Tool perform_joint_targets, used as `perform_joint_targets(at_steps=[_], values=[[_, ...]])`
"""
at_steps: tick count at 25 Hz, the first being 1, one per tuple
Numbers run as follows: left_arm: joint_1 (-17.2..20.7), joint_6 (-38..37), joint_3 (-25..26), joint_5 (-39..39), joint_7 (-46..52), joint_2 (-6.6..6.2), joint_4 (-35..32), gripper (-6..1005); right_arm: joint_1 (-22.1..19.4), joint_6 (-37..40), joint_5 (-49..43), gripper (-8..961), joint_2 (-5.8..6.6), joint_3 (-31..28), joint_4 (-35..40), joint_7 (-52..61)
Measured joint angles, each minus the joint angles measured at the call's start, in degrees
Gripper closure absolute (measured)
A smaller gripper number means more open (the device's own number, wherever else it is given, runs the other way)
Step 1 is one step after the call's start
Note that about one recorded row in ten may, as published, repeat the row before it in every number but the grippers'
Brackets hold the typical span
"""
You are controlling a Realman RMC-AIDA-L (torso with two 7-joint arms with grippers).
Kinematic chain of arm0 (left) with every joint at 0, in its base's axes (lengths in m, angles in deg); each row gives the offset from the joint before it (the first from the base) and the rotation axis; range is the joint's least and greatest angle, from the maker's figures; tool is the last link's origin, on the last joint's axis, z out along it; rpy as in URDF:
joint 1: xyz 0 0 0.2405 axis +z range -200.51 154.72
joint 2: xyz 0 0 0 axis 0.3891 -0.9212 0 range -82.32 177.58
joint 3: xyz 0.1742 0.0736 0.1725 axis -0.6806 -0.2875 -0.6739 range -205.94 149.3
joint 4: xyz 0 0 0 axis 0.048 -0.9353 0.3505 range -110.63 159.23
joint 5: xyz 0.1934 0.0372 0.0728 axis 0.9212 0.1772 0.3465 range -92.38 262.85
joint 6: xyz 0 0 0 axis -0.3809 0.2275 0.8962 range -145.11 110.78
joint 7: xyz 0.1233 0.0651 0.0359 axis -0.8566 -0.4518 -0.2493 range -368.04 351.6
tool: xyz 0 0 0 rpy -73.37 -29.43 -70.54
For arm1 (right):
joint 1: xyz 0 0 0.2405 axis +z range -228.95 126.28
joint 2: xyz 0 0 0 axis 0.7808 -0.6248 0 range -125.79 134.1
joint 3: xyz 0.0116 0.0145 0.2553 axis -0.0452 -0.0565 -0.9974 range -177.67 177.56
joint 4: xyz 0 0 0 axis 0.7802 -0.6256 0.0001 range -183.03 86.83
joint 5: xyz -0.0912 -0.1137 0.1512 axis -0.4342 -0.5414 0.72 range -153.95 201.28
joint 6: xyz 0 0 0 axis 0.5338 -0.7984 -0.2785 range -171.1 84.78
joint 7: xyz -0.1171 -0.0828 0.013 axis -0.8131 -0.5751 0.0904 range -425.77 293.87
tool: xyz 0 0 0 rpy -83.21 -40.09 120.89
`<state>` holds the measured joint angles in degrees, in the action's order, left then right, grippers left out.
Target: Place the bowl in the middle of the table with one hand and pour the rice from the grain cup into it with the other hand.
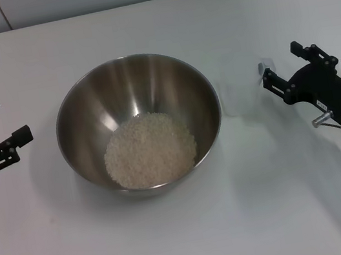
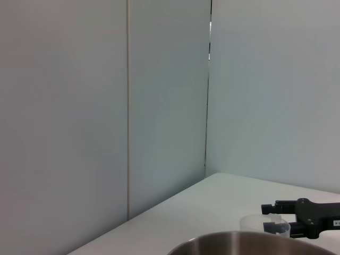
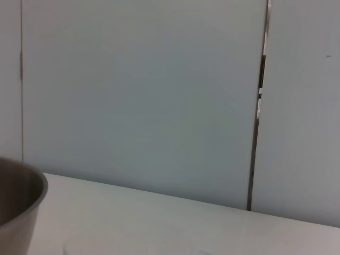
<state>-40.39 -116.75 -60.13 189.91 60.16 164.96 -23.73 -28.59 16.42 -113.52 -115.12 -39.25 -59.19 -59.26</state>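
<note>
Bowl [image 1: 138, 123] at frame centre on the worktop [image 1: 268, 203], rice [image 1: 149, 149] inside; cup [image 1: 238, 93] just right of it; left claw [image 1: 0, 121] far left, right claw [image 1: 281, 64] right of the cup.

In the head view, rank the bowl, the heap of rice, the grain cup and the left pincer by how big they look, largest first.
1. Bowl, clearly the largest.
2. Rice, a heap covering the bowl's bottom.
3 and 4. Left pincer and grain cup: they look alike in size; the pincer is cut by the frame edge and the clear cup's outline is faint, so no ranking.
</note>
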Motion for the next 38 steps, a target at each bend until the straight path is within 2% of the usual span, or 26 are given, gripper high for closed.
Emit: perform_joint_targets(at_steps=[11, 14, 21, 34, 38], values=[[0.0, 0.0, 0.0, 0.0, 0.0, 0.0, 0.2, 153, -0.5, 0.2, 0.0, 202, -0.09, 0.1, -0.1, -0.1], [0.0, 0.0, 0.1, 0.0, 0.0, 0.0, 0.3, 153, -0.9, 0.8, 0.0, 203, -0.11, 0.2, -0.2, -0.1], [0.0, 0.0, 0.0, -0.1, 0.0, 0.0, 0.4, 153, -4.4, 5.8, -0.1, 203, -0.18, 0.5, -0.5, 0.0], [-0.6, 0.3, 0.1, -0.3, 0.0, 0.56, 0.9, 153, -9.3, 7.5, -0.5, 203, -0.16, 3.6, -3.8, 0.7], [-0.6, 0.1, 0.2, -0.5, 0.0, 0.59, 1.2, 153, -11.0, 14.2, -0.5, 203, 0.41, 5.9, -3.9, 4.8]])
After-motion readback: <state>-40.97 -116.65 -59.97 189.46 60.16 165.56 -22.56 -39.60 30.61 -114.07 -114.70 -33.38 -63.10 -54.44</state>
